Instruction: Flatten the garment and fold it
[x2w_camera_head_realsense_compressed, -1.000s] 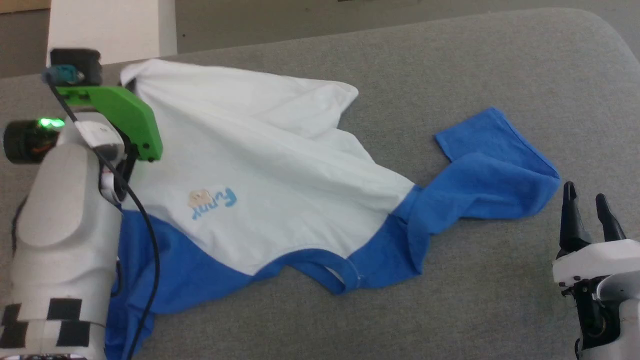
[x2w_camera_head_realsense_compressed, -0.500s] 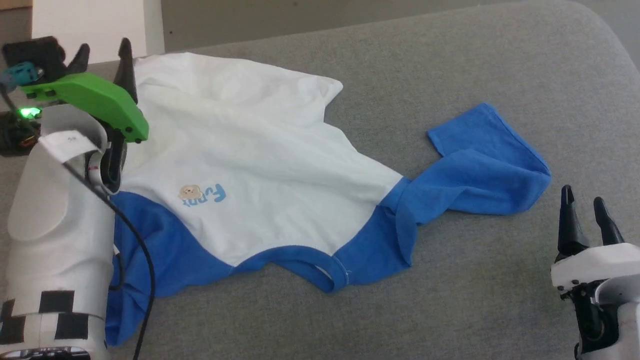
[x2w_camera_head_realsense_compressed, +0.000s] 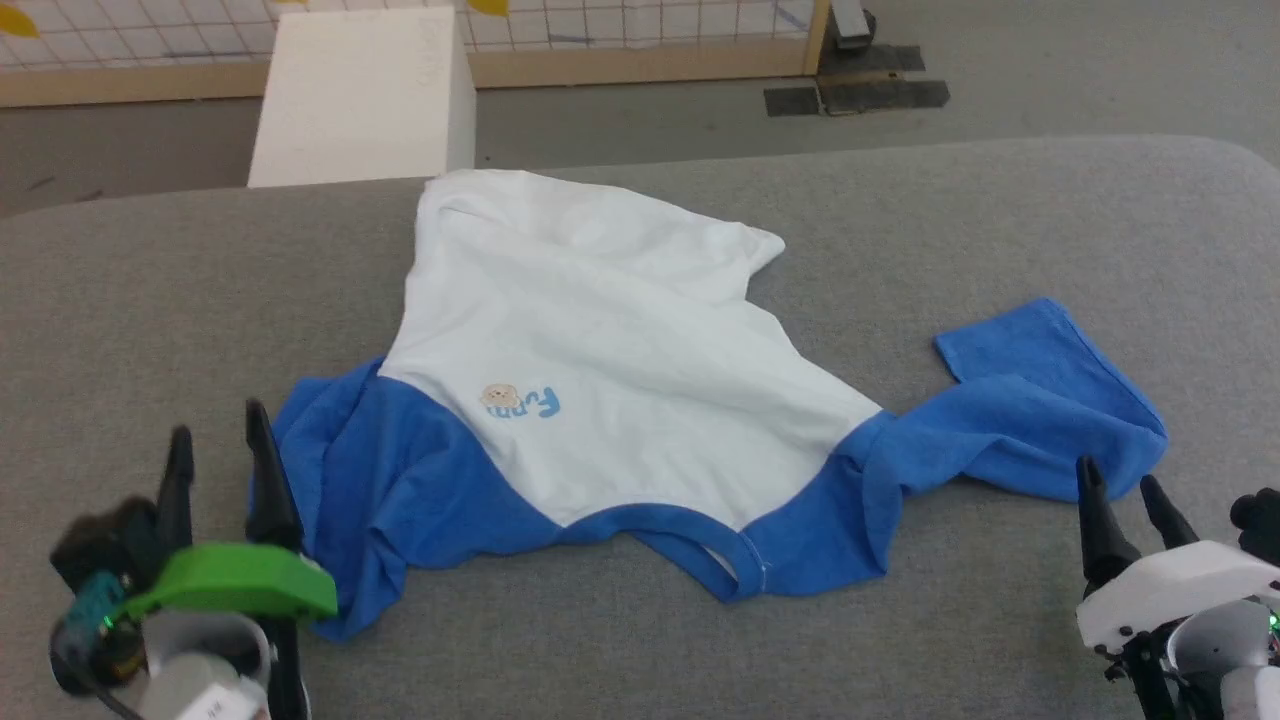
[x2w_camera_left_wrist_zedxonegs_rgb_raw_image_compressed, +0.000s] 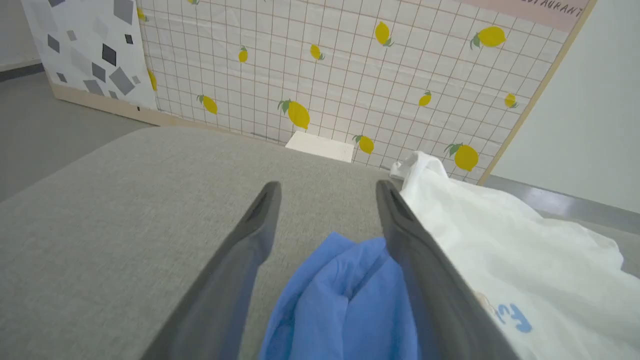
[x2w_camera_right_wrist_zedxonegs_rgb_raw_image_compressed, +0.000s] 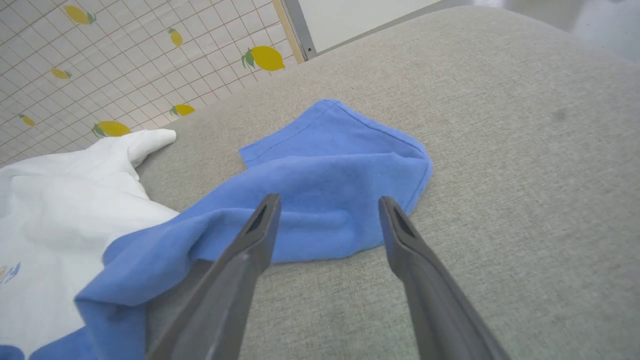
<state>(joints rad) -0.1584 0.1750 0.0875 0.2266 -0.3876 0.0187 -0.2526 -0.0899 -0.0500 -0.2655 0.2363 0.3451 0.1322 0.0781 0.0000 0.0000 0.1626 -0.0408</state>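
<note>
The garment lies rumpled on the grey cushioned surface, white body toward the far side, blue neck band toward me. Its left blue sleeve is bunched; its right blue sleeve is folded over itself. My left gripper stands open just left of the left sleeve; in the left wrist view the left gripper has the blue sleeve lying under its spread fingers. My right gripper is open just short of the right sleeve; the right gripper is not gripping the sleeve.
A white box stands on the floor beyond the surface's far edge, in front of a lemon-print grid panel. A dark plate lies on the floor at the back. Bare grey cushion lies to the left and right of the garment.
The left gripper opened, let go of the white hem corner at the far left, and drew back to the near left. The hem dropped flat. The head camera also shifted.
</note>
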